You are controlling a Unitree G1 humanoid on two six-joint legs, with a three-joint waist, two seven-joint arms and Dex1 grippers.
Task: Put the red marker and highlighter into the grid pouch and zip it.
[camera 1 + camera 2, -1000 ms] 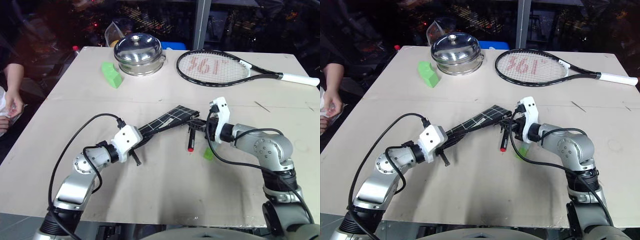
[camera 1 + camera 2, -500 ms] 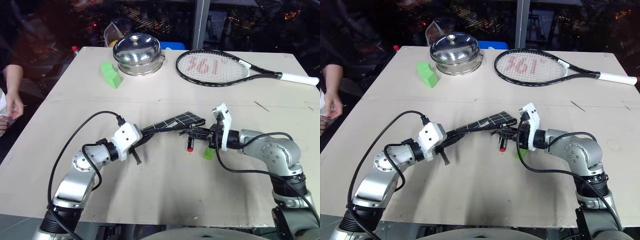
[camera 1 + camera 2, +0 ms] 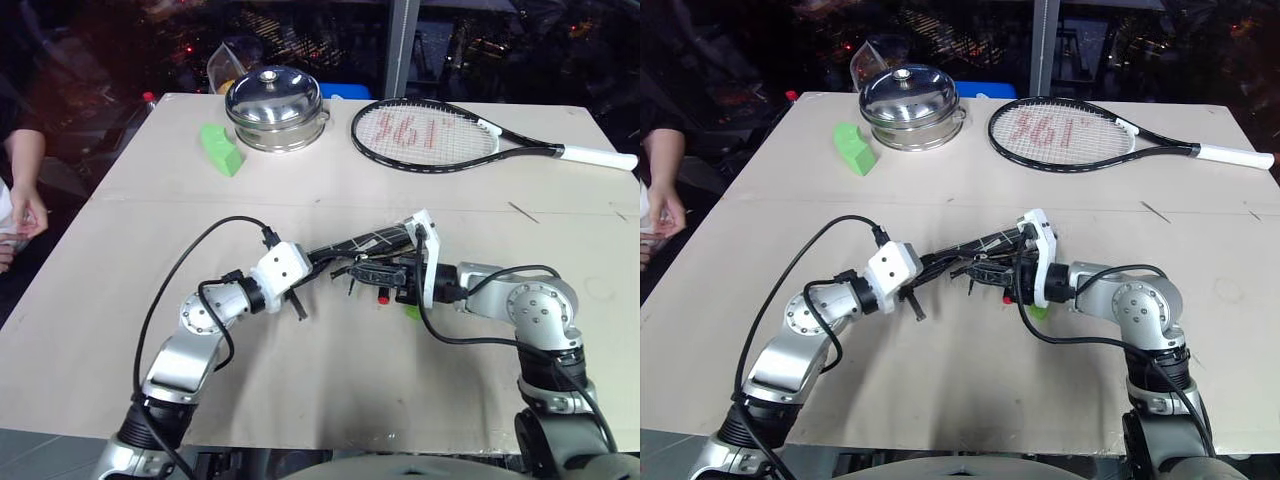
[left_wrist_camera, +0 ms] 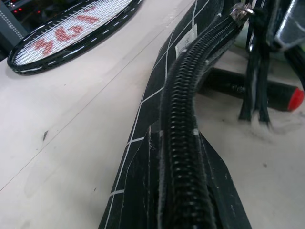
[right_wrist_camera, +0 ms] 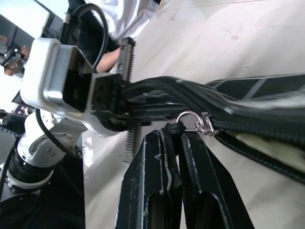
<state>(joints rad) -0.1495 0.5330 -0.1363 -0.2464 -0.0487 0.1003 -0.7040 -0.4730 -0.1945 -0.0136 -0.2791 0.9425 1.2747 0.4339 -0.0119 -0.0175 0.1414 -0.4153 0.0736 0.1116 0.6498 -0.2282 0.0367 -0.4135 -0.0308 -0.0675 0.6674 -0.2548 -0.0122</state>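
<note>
The grid pouch (image 3: 372, 241) hangs edge-up just above the table, and my left gripper (image 3: 306, 270) is shut on its near end. In the left wrist view its zipper (image 4: 183, 119) runs away from my fingers (image 4: 143, 191) to the pull (image 4: 240, 9). My right gripper (image 5: 172, 136) is shut on the cord of the zipper pull (image 5: 195, 121), close to the left gripper. The red marker (image 4: 248, 88) lies on the table under the pouch, its red cap (image 3: 381, 297) showing. The light-green highlighter (image 3: 411, 312) peeks out below my right wrist.
A steel pot with a lid (image 3: 275, 105), a green wedge block (image 3: 222, 148) and a tennis racket (image 3: 430, 135) sit at the far side of the table. A person's hand (image 3: 20, 215) is at the left edge.
My two hands have come closer together. The left moved right with the pouch; the right turned and drew the zipper pull left along the pouch. The marker and highlighter stayed put.
</note>
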